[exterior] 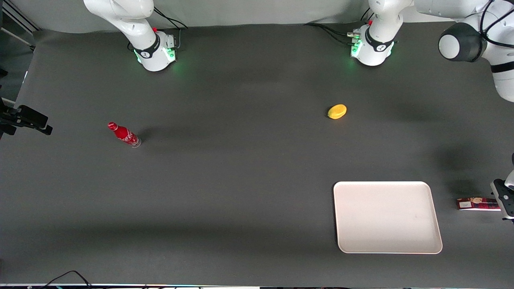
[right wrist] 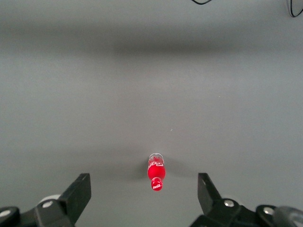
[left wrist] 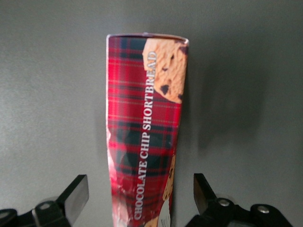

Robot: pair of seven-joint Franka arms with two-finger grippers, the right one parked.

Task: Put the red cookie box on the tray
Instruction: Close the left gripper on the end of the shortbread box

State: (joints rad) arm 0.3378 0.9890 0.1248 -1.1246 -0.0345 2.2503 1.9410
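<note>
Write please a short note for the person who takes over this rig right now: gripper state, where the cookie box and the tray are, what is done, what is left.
Gripper: open, over the cookie box, one finger on each side of it, not gripping.
Cookie box: lying flat on the table, beside the tray, at the working arm's end of the table and apart from the tray.
Tray: nothing on it.
Done: gripper lined up on the box.
Left: close on the box, lift it, carry it over the tray, set it down, release.
</note>
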